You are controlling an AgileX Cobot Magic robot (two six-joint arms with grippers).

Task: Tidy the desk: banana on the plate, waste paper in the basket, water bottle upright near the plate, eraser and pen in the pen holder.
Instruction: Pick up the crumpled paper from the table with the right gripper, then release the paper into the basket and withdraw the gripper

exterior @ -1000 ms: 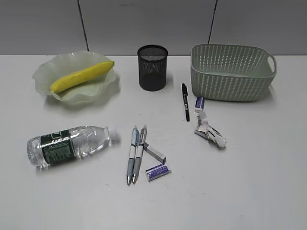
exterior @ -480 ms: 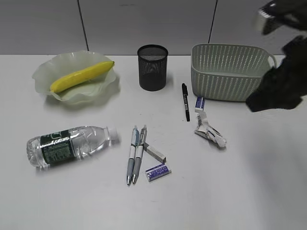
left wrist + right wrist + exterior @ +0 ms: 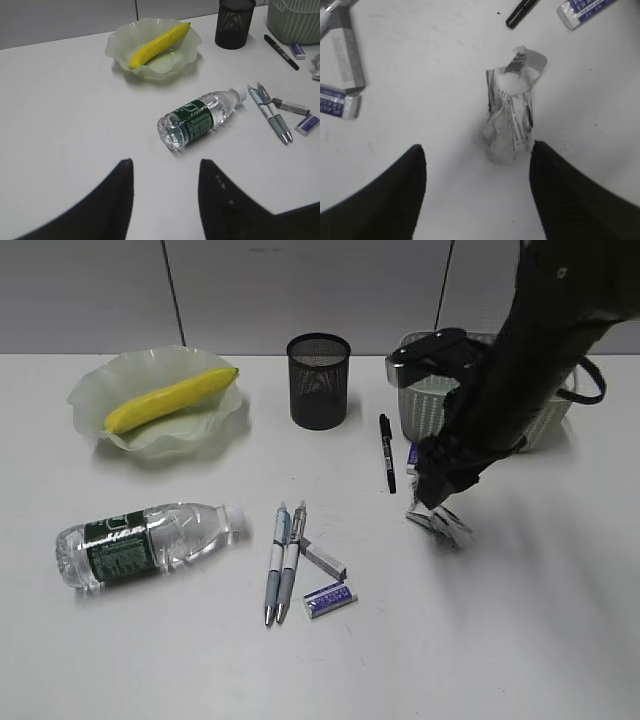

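So only the banana lies on the plate; the right gripper hangs with fingers apart around the waste paper, grasping nothing; the left gripper is released too.

The right arm is showing matte black casing, a grey camera block, and dark, tapering, pointed fingers.

Behind the bench's far edge you see a grey panelled wall, split by dark vertical seams.
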